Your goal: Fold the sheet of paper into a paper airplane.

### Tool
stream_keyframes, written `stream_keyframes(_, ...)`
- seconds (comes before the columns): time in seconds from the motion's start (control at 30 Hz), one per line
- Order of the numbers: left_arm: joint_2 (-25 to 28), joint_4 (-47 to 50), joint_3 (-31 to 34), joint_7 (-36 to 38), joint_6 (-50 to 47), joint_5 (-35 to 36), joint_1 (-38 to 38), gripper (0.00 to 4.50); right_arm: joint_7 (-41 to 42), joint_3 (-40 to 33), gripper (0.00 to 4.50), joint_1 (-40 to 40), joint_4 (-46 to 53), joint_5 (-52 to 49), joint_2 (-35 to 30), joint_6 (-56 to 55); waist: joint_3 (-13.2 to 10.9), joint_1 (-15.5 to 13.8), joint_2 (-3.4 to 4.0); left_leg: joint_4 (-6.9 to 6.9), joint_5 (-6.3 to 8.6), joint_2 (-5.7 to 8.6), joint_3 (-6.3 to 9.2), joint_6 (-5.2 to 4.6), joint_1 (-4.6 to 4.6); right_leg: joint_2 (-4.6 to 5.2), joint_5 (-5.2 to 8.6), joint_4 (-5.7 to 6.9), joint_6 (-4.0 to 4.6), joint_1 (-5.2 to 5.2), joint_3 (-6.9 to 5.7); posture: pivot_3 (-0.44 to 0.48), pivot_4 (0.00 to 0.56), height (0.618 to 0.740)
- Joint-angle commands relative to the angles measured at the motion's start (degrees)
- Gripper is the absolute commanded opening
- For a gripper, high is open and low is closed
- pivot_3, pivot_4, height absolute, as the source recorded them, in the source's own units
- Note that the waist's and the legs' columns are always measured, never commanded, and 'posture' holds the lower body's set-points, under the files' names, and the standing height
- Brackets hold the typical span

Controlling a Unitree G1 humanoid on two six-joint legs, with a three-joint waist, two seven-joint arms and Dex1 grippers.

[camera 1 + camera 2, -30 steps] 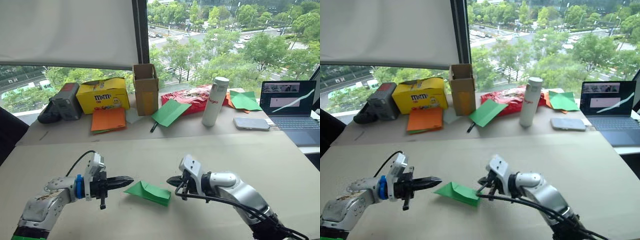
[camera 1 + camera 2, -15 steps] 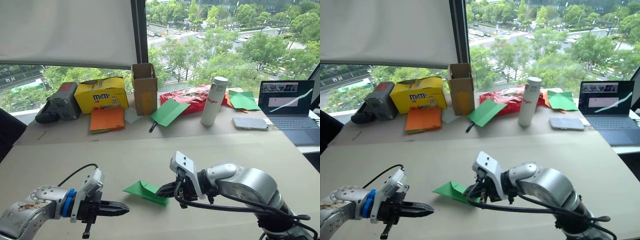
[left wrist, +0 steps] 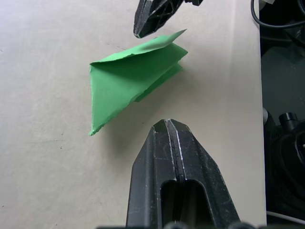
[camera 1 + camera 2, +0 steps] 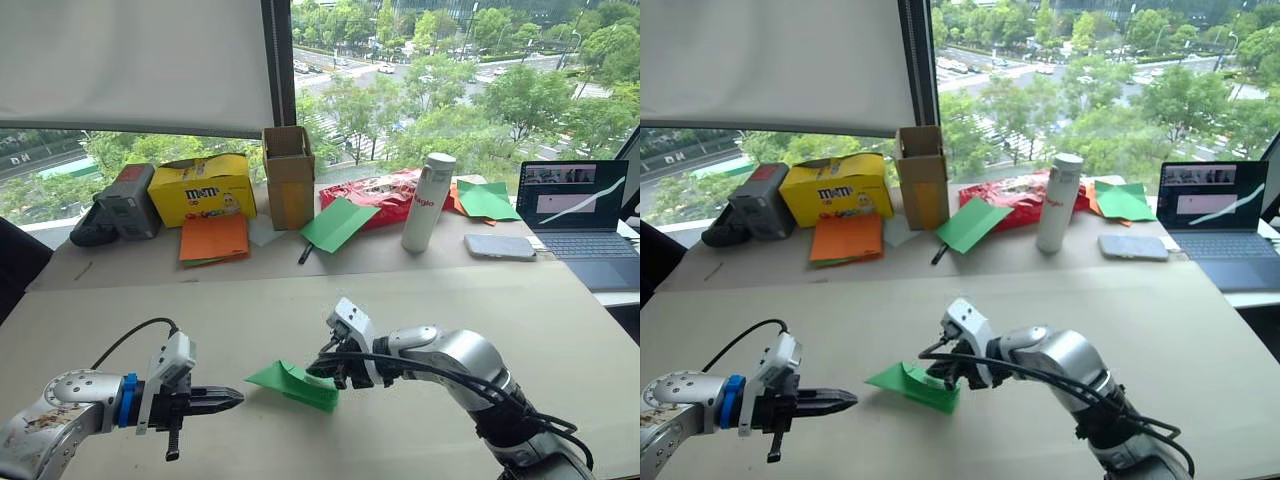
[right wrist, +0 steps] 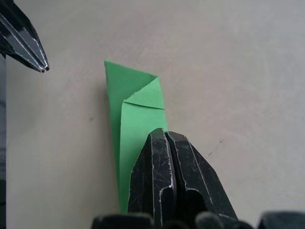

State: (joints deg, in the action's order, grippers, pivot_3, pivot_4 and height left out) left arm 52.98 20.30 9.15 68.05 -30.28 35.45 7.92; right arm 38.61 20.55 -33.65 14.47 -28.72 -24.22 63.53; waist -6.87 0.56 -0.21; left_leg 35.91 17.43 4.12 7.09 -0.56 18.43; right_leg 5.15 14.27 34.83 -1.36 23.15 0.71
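The sheet of paper point(image 4: 287, 384) lies on the tan table point(image 4: 300, 310) as a bright green, layered, pointed wedge, its point toward my left. My right gripper point(image 4: 322, 370) is shut, with its tips resting on the wedge's right end, over the folded layers point(image 5: 138, 107). One flap of the paper point(image 3: 133, 76) stands slightly raised under those tips. My left gripper point(image 4: 236, 397) is shut and empty. It points at the wedge's tip from the left, a short gap away, low over the table.
Along the far edge by the window stand a grey device point(image 4: 125, 205), a yellow box point(image 4: 204, 188), orange sheets point(image 4: 216, 238), a cardboard box point(image 4: 291, 177), a spare green sheet point(image 4: 340, 224), a white bottle point(image 4: 428, 203), a phone point(image 4: 502, 247) and a laptop point(image 4: 580, 215).
My right gripper has moved left from beside the paper onto its right end. My left gripper has drawn back from the paper and sunk nearer the table.
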Motion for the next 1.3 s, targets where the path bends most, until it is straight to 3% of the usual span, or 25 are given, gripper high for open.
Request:
stream_keyframes(0.03,-0.5,-0.5,0.7,-0.4,1.0,-0.3,-1.2,0.00,1.1,-3.6,0.04,-2.5,0.9,-0.4,-0.9,-1.7,0.0,0.0,-0.01,0.00,0.00,0.00,0.00,0.00,0.00,0.00,0.00,0.00,0.00,-0.01,0.00,0.000,0.150,0.740)
stream_keyframes(0.23,-1.1,-2.6,1.6,0.1,1.2,0.1,-2.5,0.00,5.6,-3.4,0.04,-1.5,10.6,-11.4,0.5,8.0,0.0,0.2,-0.01,-0.03,0.00,-0.05,-0.01,0.00,0.04,-0.01,-0.01,0.10,0.02,-0.05,0.04,0.000,0.150,0.740)
stream_keyframes(0.37,-1.0,-4.8,0.4,1.4,2.3,-0.9,-4.4,0.00,3.9,3.1,0.04,2.4,10.9,-9.4,1.6,7.2,0.0,0.1,-0.01,-0.03,0.00,-0.06,0.00,0.00,0.00,-0.01,-0.02,0.07,0.03,-0.03,0.03,0.000,0.150,0.740)
stream_keyframes(0.6,0.9,-5.0,1.1,4.5,2.6,-1.4,-3.8,0.00,0.4,4.3,0.04,4.3,6.7,-4.7,1.8,3.8,0.0,0.1,-0.01,0.07,0.00,0.02,-0.01,-0.01,-0.05,-0.02,-0.02,0.10,0.03,0.02,-0.07,0.000,0.150,0.740)
stream_keyframes(0.93,-0.6,-4.9,0.2,3.1,3.0,-2.1,-4.4,0.00,2.0,-1.5,0.04,-2.4,-1.6,-1.8,-0.3,-1.2,0.0,0.1,0.00,0.06,0.00,0.01,-0.02,0.00,-0.06,-0.04,-0.02,0.11,0.03,0.01,-0.07,0.000,0.150,0.740)
stream_keyframes(1.1,-1.6,-4.9,0.9,2.5,3.1,-1.9,-4.1,0.00,1.1,-5.4,0.04,-6.3,-0.8,-2.5,-0.2,0.1,0.1,0.2,-0.02,0.05,-0.01,0.02,-0.07,0.00,0.02,-0.02,-0.03,0.16,0.04,-0.02,-0.01,0.000,0.150,0.740)
stream_keyframes(1.3,-2.9,-4.7,1.7,1.9,3.1,-0.9,-4.2,0.00,-1.1,-4.0,0.04,-9.3,2.9,2.0,-1.6,-2.7,0.1,0.1,-0.01,0.05,-0.01,0.01,-0.06,0.01,0.02,-0.01,-0.05,0.15,0.07,-0.01,0.00,0.000,0.150,0.740)
